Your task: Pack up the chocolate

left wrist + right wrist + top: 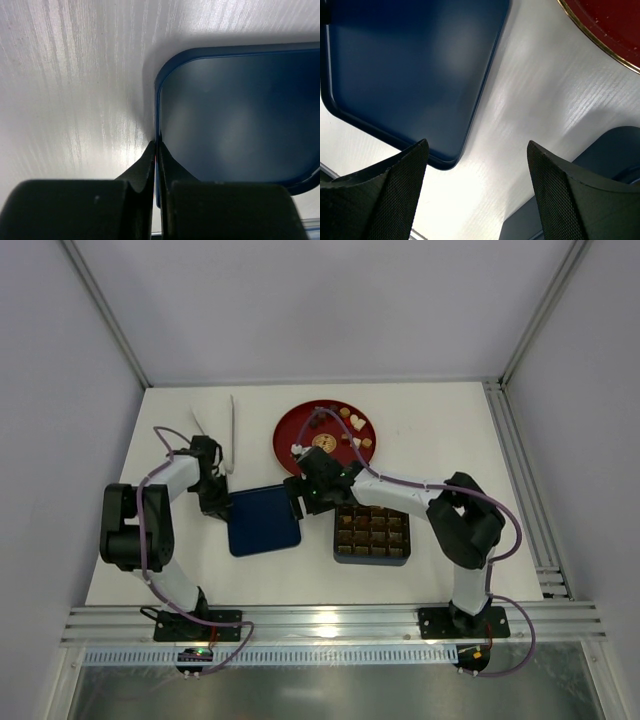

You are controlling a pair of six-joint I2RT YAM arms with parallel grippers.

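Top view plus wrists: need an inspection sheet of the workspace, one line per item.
Surface: white table, wood-grain finish.
Job's things: chocolates on the red plate, far centre; brown grid tray near right, fill cannot be told; navy lid left of it.
Clutter: white tongs, far left.
Grippers: left gripper jaws shut on the lid's left edge; right gripper jaws open, over the table by the lid's right edge, holding nothing.
Cables: purple cable looped along each arm.
Surroundings: grey walls; aluminium rails at front and right.
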